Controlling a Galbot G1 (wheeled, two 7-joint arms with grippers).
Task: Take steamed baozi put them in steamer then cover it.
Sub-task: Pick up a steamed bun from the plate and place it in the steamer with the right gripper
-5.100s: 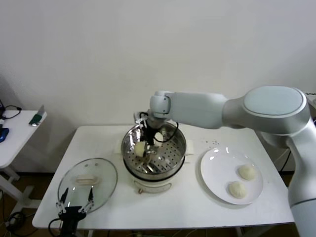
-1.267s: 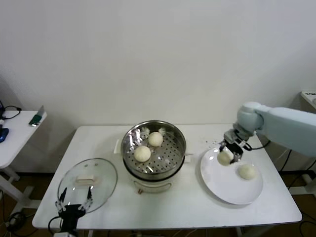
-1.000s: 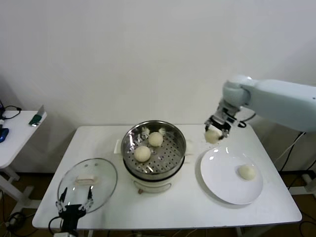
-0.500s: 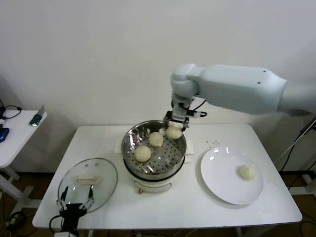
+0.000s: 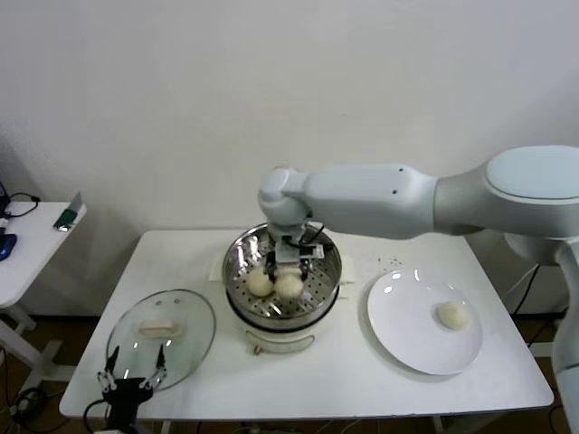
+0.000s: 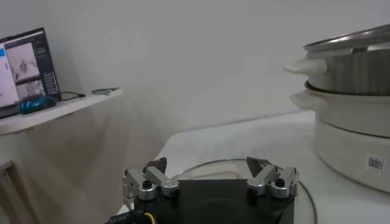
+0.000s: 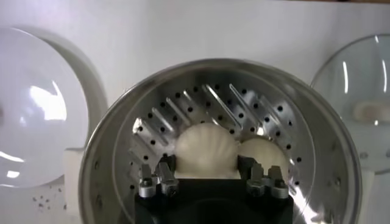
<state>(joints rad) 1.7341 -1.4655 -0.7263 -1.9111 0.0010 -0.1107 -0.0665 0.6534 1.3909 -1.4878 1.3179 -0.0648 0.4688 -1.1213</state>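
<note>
No legible text anywhere.

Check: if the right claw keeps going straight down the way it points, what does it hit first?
The right claw points down into the steamer, shut on a baozi. That baozi would likely meet the perforated tray first; remaining height is unclear. Another baozi sits right beside it.

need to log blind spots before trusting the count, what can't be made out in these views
- Third bun in the steamer: head view shows only two baozi; the right gripper and arm cover the tray's far side.
- Held baozi: in the right wrist view, its lower part sits behind the gripper body, so tray contact is unclear.
- Steamer interior: left wrist view sees only its outer wall.
- Glass lid: the left gripper overlaps its near rim.
</note>
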